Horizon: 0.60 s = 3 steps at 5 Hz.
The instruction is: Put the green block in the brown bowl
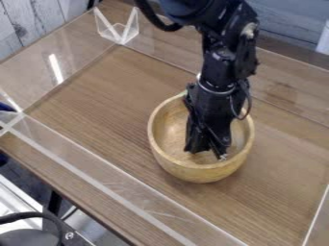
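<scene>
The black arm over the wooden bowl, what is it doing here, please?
One black robot arm reaches straight down into the brown bowl, which sits on a wooden table with clear walls. Its claw is low inside the bowl, near the bottom, and it is partly open. The job is to put a green block into this bowl, but no block can be seen from this view; the claw hides whatever may lie beneath it. So I cannot say if it holds anything.
</scene>
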Motion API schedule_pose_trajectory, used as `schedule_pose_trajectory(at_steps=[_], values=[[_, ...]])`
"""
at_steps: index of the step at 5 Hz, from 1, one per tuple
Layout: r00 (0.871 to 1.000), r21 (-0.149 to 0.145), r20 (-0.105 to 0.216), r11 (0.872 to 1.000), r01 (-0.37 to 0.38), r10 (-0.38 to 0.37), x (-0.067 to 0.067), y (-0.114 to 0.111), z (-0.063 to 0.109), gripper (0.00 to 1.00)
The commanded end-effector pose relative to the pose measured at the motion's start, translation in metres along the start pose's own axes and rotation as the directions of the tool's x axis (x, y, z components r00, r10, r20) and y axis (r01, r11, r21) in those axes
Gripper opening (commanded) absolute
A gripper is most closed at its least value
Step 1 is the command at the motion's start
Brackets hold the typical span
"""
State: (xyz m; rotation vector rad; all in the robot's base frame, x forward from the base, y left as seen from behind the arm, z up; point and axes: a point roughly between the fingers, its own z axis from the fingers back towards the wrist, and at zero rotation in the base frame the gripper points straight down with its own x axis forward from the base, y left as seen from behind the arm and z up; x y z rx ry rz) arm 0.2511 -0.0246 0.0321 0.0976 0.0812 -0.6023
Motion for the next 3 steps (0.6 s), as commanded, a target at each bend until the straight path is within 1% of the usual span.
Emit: schedule_pose_trajectory(at_steps=[1,2,3], values=[[0.999,0.003,0.043,1.000,0.015,-0.015,0.006,0.006,0.006,1.00],[0.998,-0.011,0.055,1.000,0.026,-0.026,0.007,0.009,0.006,1.00],[0.998,-0.044,0.057,0.999,0.005,-0.002,0.009,0.011,0.017,1.00]])
